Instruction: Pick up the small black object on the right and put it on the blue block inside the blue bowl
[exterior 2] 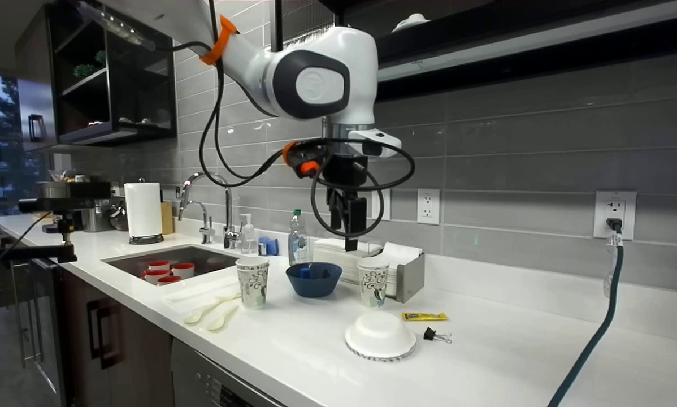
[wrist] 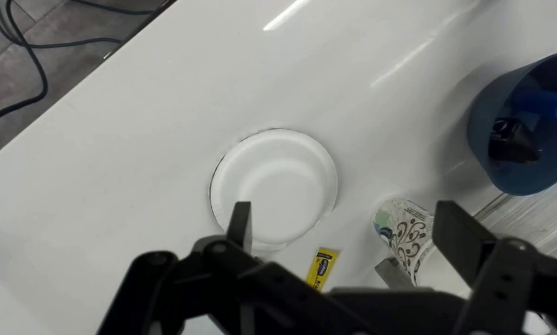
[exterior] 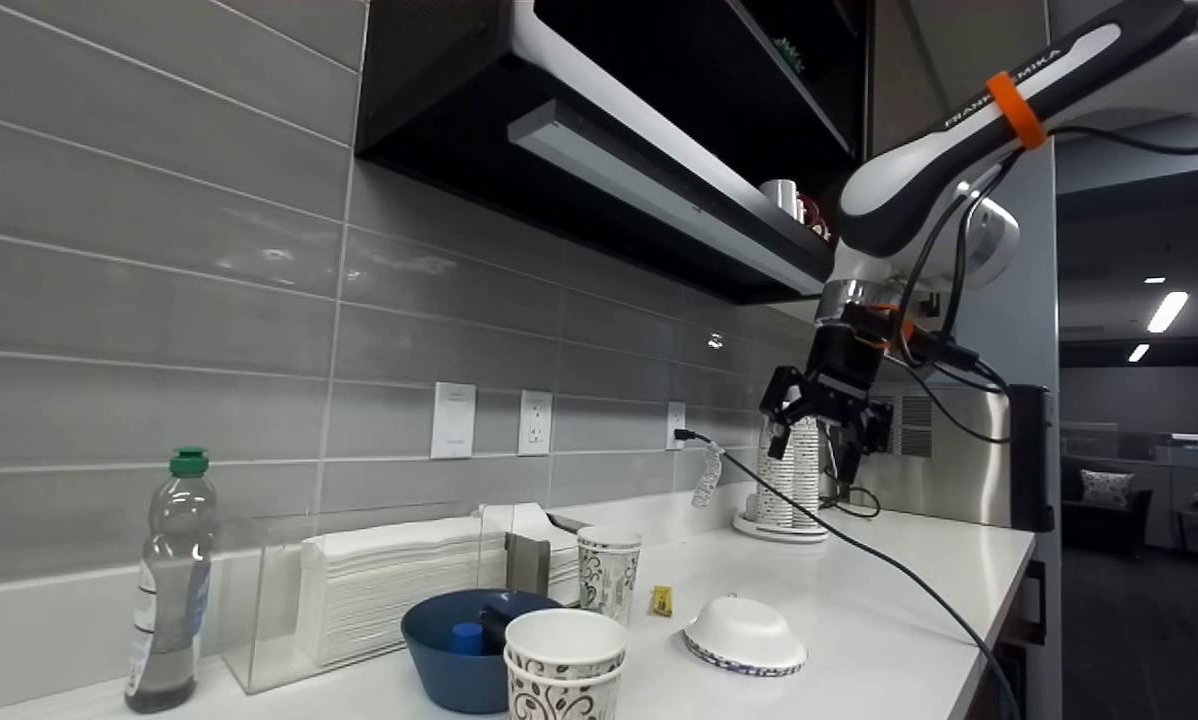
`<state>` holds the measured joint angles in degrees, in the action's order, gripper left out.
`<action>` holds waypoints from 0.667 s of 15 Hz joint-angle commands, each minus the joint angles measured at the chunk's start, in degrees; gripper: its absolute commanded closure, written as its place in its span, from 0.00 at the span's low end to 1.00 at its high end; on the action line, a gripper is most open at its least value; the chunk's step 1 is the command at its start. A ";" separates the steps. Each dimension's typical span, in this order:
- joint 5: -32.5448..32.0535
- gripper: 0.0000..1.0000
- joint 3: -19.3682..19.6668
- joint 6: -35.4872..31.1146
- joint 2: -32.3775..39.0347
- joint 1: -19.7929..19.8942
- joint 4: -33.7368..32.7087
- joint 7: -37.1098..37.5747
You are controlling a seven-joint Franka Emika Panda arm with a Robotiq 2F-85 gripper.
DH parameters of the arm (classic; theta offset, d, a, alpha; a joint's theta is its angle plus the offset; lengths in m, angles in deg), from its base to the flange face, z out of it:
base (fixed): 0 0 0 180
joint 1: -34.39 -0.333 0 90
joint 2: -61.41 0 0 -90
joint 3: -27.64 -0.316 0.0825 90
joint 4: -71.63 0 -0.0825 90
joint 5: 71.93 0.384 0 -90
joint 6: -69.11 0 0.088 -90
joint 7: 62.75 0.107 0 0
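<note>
A small black binder clip (exterior 2: 430, 334) lies on the counter beside the upturned white dish in an exterior view. In the wrist view it is almost wholly hidden by a finger. The dark blue bowl (exterior 2: 314, 288) stands farther along the counter; it also shows in an exterior view (exterior: 459, 682) and at the right of the wrist view (wrist: 485, 116). Inside it are a blue block (wrist: 546, 105) and a black object (wrist: 512, 142) next to the block. My gripper (wrist: 344, 209) is open and empty, high above the counter; both exterior views show it (exterior: 814, 462) (exterior 2: 347, 237).
The white dish (wrist: 283, 186) and a yellow packet (wrist: 321, 267) lie below the gripper. Patterned cups (exterior 2: 252, 282) (exterior 2: 373, 282) flank the bowl. A napkin holder (exterior 2: 411, 278) stands by the wall. A cable (exterior 2: 593, 333) hangs across the counter. The cabinet (exterior: 659, 150) overhangs.
</note>
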<state>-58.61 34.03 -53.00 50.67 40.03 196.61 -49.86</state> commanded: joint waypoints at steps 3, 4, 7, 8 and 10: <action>2.12 0.00 1.14 0.20 4.12 0.85 -3.21 -0.53; 4.57 0.00 2.27 0.94 6.09 0.93 -4.74 -2.54; 11.12 0.00 5.36 3.74 15.79 2.40 -12.19 -7.22; 13.46 0.00 5.88 6.25 18.84 3.29 -15.18 -8.77; 16.17 0.00 6.13 10.59 25.24 5.79 -21.32 -10.16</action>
<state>-47.42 39.81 -49.24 65.28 42.80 186.58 -57.18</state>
